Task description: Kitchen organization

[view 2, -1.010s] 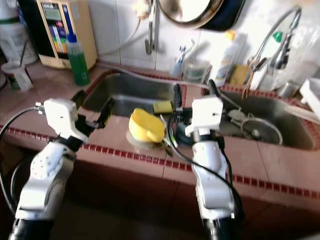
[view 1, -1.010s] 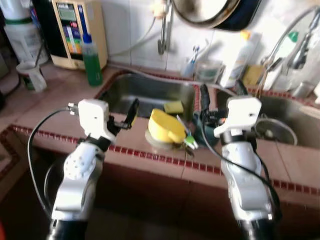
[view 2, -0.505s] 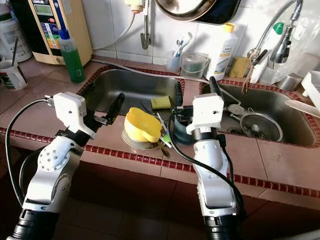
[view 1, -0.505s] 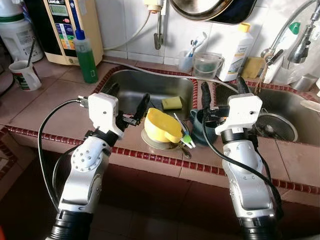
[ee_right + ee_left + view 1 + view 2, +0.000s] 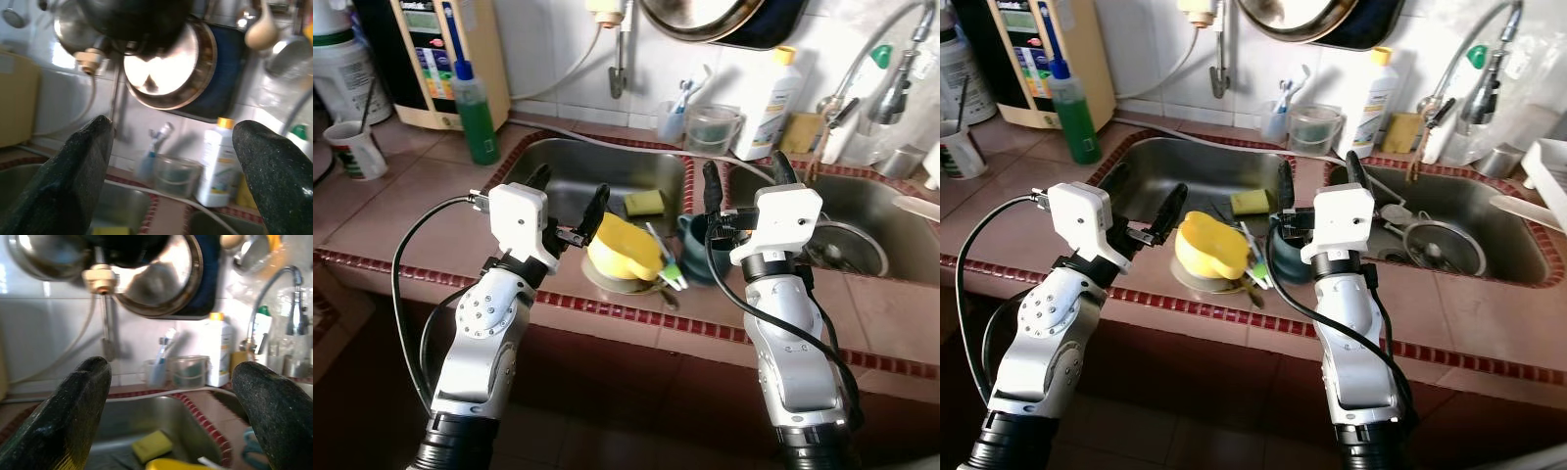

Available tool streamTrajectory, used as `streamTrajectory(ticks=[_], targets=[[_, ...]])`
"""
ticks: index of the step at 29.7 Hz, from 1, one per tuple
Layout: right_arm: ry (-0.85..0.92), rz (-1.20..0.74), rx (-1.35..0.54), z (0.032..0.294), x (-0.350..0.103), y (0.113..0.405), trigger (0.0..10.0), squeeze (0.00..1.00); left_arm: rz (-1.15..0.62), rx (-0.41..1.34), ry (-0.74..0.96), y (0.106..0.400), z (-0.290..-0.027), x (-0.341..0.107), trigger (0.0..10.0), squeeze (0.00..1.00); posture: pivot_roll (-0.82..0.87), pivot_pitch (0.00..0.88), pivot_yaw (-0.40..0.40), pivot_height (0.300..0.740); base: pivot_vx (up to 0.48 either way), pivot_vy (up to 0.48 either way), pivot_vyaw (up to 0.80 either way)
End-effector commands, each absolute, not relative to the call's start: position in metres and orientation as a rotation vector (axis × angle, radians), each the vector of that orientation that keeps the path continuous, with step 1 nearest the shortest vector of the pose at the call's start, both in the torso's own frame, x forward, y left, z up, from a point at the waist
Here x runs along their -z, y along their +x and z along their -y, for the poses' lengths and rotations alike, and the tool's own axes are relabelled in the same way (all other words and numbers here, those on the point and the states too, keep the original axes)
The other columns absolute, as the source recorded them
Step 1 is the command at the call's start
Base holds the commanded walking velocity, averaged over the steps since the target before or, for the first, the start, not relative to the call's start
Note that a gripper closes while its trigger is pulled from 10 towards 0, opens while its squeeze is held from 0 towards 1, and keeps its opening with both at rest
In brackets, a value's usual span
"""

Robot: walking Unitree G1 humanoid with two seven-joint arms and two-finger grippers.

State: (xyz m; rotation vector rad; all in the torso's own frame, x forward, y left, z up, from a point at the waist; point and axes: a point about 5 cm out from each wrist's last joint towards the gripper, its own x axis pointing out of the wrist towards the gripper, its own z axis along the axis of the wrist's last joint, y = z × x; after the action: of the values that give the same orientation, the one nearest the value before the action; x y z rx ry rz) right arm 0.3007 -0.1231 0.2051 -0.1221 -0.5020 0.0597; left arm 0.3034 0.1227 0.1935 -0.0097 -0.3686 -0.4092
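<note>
A yellow bowl (image 5: 625, 250) lies tipped on a small metal plate (image 5: 607, 281) on the tiled counter in front of the left sink. Beside it stand a teal mug (image 5: 695, 253) and green-handled utensils (image 5: 670, 273). A yellow sponge (image 5: 644, 203) rests in the left sink (image 5: 568, 168). My left gripper (image 5: 567, 192) is open, higher than the bowl and just to its left, one finger close to the bowl's rim. My right gripper (image 5: 745, 177) is open above and behind the mug, holding nothing. The left wrist view has the sponge (image 5: 152, 445) between the open fingers.
A green soap bottle (image 5: 474, 113), a water purifier (image 5: 440, 49) and a white cup (image 5: 356, 152) stand at the back left. A clear container (image 5: 711, 127), a white bottle (image 5: 769, 103) and a faucet (image 5: 879, 69) line the back wall. A strainer (image 5: 850, 247) sits in the right sink.
The camera has shifted and the picture has sharpened. My left gripper has come closer to the yellow bowl from its left. The right gripper stays open over the mug.
</note>
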Motion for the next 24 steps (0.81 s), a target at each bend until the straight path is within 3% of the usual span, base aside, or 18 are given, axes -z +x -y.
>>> streamTrajectory(ticks=[1, 9, 24], targets=[[-0.134, 0.504, -0.054, 0.1246, -0.2056, 0.3024, 10.0, 0.0, 0.372, 0.429, -0.008, 0.3033, -0.1177, -0.1935, 10.0, 0.0, -0.14, 0.0, -0.008, 0.74, 0.0, -0.405, 0.0], [-0.138, 0.507, -0.048, 0.1262, -0.2067, 0.3021, 10.0, 0.0, 0.373, 0.429, -0.01, 0.305, -0.1169, -0.1945, 10.0, 0.0, -0.15, 0.0, -0.004, 0.74, 0.0, -0.369, 0.0], [-0.141, 0.495, -0.04, 0.1297, -0.2047, 0.3027, 10.0, 0.0, 0.39, 0.42, 0.02, 0.304, -0.1186, -0.1956, 10.0, 0.0, -0.15, 0.0, -0.003, 0.74, 0.0, 0.0, 0.0]])
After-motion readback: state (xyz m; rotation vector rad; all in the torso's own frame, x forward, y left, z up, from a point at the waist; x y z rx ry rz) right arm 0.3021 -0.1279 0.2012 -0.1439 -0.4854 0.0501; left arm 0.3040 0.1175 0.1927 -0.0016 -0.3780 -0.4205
